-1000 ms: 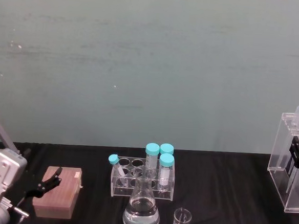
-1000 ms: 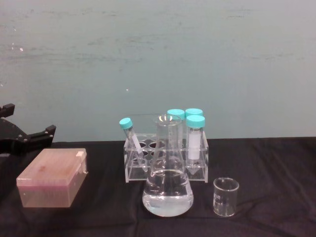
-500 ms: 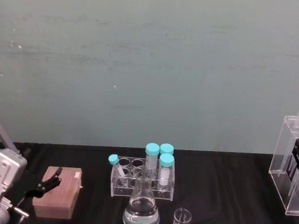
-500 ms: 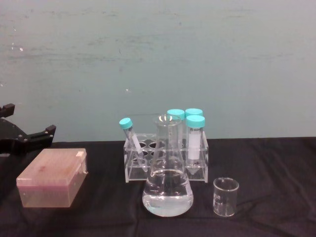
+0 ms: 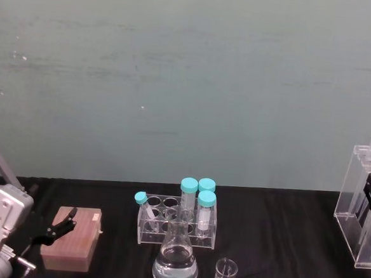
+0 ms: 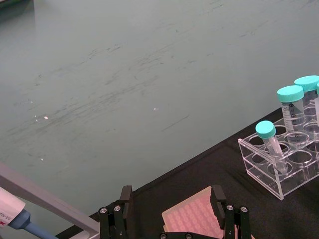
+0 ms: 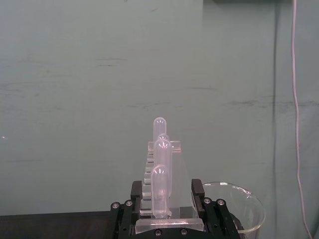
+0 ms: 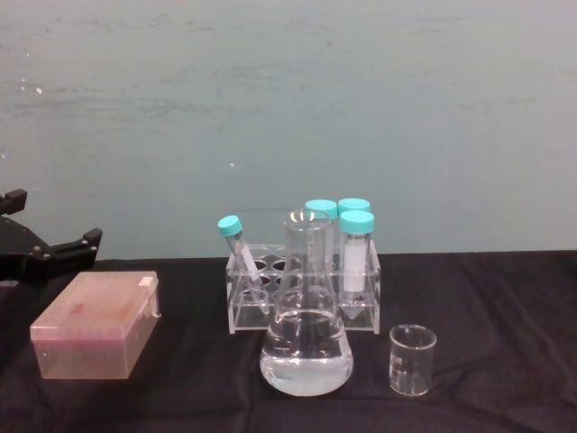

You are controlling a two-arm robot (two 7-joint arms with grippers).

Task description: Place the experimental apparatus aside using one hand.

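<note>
A black cloth [image 8: 505, 298] is spread below a grey-green wall [image 5: 189, 82] marked with faint pale streaks. Turquoise caps [image 8: 357, 221] are carried by clear tubes [image 8: 352, 263] in a colourless rack [image 8: 242, 317]. At 9 o'clock a pinkish-brown box [image 8: 86, 329] is seen. The flask [image 8: 306, 361], white-marked beaker [image 8: 413, 361] and, at 3 o'clock, acrylic stand [image 5: 350, 201] are clear; left gripper [image 6: 172, 195] and right gripper [image 7: 167, 194] are black

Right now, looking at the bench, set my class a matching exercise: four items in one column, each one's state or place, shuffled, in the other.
1 conical flask
2 small beaker
3 tall acrylic stand
4 pink box

A empty
B between the right gripper's fingers
C holds clear liquid
D by the parked left gripper, far left

Pairs: 1-C, 2-A, 3-B, 4-D
</note>
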